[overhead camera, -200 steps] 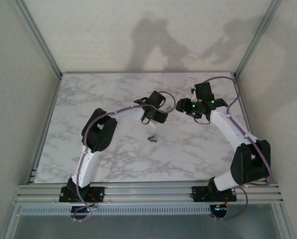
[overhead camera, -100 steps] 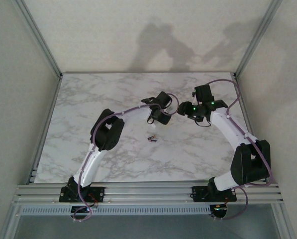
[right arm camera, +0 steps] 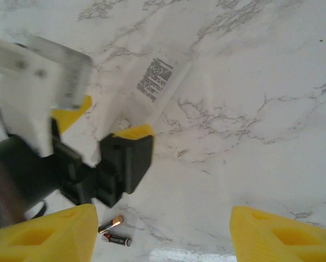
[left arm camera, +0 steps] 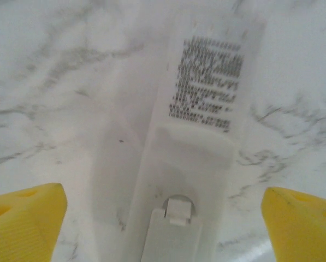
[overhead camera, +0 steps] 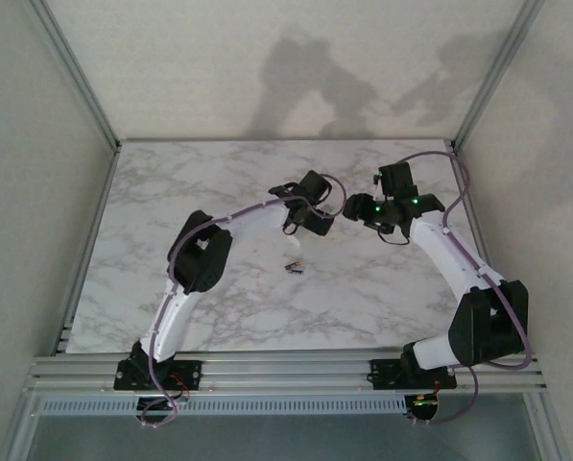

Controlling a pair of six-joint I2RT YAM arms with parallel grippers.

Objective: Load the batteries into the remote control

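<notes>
Marble-patterned table [overhead camera: 171,192]: both arms reach over its far half.

Left gripper [left arm camera: 163,218]: jaws spread wide, one yellow finger [left arm camera: 26,218] on each side of the remote control [left arm camera: 201,153]. Bare table shows between each finger and the casing, and nothing is clamped.

Right gripper [right arm camera: 163,234]: jaws apart with nothing between them, held above the table just right of the left gripper.

Remote control: white and long, lying back-up on the table and running forward from between the left fingers.

Label [left arm camera: 206,82]: a block of dark small print on the remote's back, ahead of the left fingers. It is too blurred to read and no brand is legible.

Battery cover [left arm camera: 171,237]: appears seated, with its latch tab [left arm camera: 177,210] centred between the left fingers.

Batteries [right arm camera: 112,232]: two, loose on the table, close together behind the left gripper.
</notes>
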